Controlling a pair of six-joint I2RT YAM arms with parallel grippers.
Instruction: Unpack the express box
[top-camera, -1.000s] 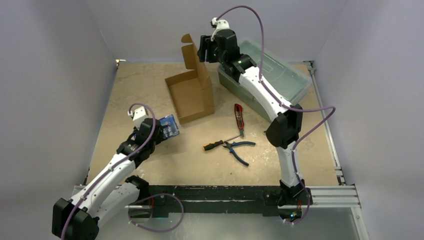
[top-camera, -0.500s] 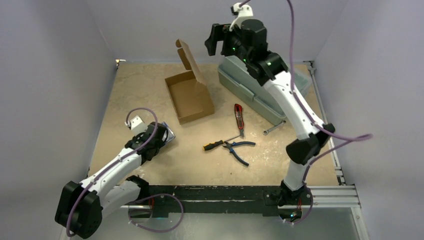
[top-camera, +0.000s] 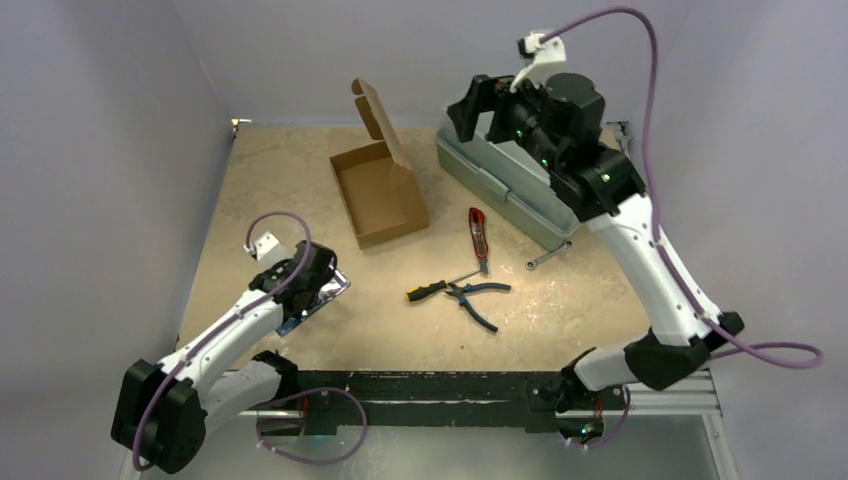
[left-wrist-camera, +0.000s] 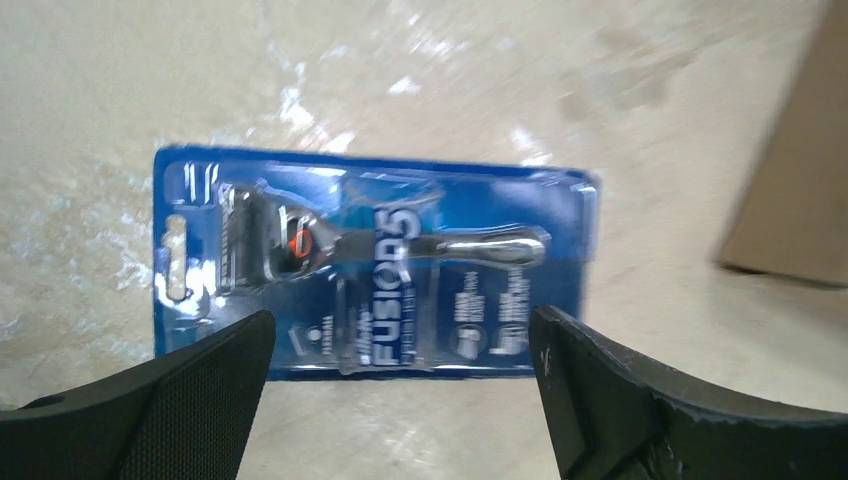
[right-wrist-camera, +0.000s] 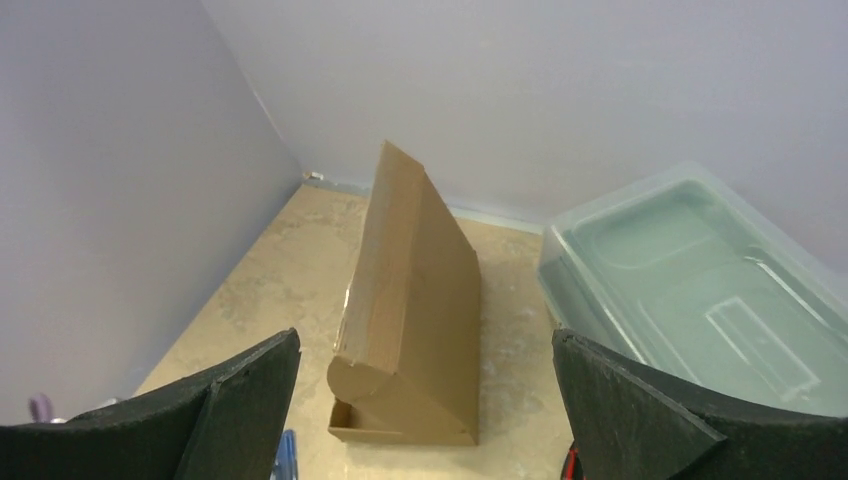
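Express box sits on the table at the far middle, lid flap standing up off its far right edge and the tray open to the overhead camera, showing its plain brown floor. Just to its right lies the translucent grey-green plastic toolbox, lid on, the two near each other but apart. Up high over that toolbox hangs the right tool, fingers spread wide with nothing between them; its wrist camera looks down on the back of the raised cardboard flap and the toolbox lid. Over on the near left, the left tool is low over the table, jaws wide apart and gripping nothing, and a blue Fusion5 razor blister pack lies flat on the table just beyond its fingertips. In the middle of the table, near side of the box, a red utility knife, a yellow-and-black screwdriver, blue-handled pliers and a small wrench lie loose.
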